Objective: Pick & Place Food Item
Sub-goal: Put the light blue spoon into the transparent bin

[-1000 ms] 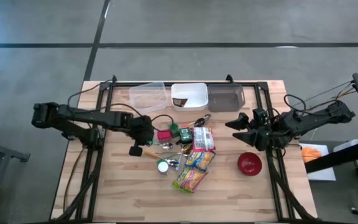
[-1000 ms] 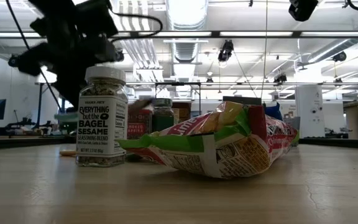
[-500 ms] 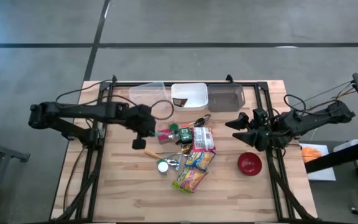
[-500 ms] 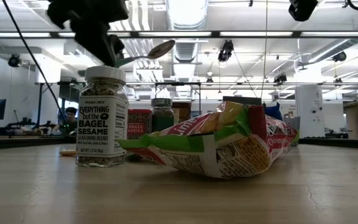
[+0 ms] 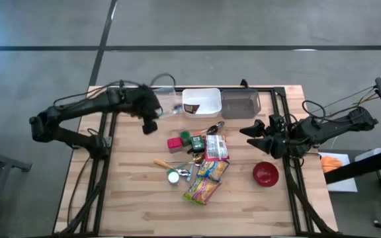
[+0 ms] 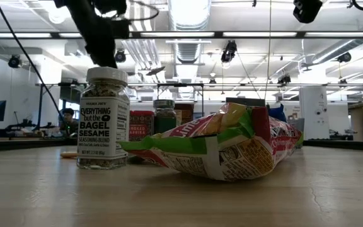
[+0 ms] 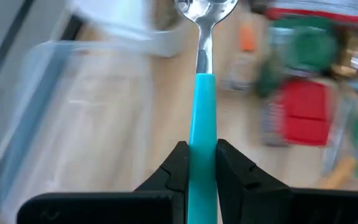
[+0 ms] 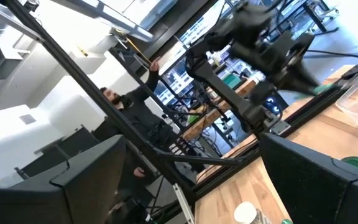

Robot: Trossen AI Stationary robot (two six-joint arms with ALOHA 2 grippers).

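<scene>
A spoon [image 7: 203, 81] with a teal handle and a metal bowl [image 7: 207, 9] hangs in the air, with my left gripper [image 7: 202, 149] shut on it. In the high view my left gripper [image 5: 155, 120] is over the far left of the table, by the clear container [image 5: 166, 99]. The low view shows the spoon [image 6: 154, 70] high above the seasoning jar [image 6: 103, 118]. My right gripper [image 5: 253, 136] waits open over the table's right side, above the red bowl [image 5: 265, 173], with nothing between its fingers. My left gripper pinches the spoon's teal handle [image 7: 202, 127] between its two fingers. The fingers lie along the handle, and the spoon runs straight on beyond them. They slant down from the table's left. The spoon is lifted clear of the table, its metal bowl farthest from the gripper.
A white container [image 5: 201, 101] and a grey container [image 5: 241, 104] stand beside the clear one along the far edge. Snack bags [image 5: 206, 178], small jars [image 5: 185, 140], a red box [image 5: 174, 143] and a wooden utensil [image 5: 166, 164] crowd the middle. A person [image 8: 114, 99] shows beyond the table.
My left gripper has risen from the clutter at the table's middle and swung toward the far edge, to the clear container, rolling as it went. It has stayed shut on the spoon, which has come up clear of the table with it.
</scene>
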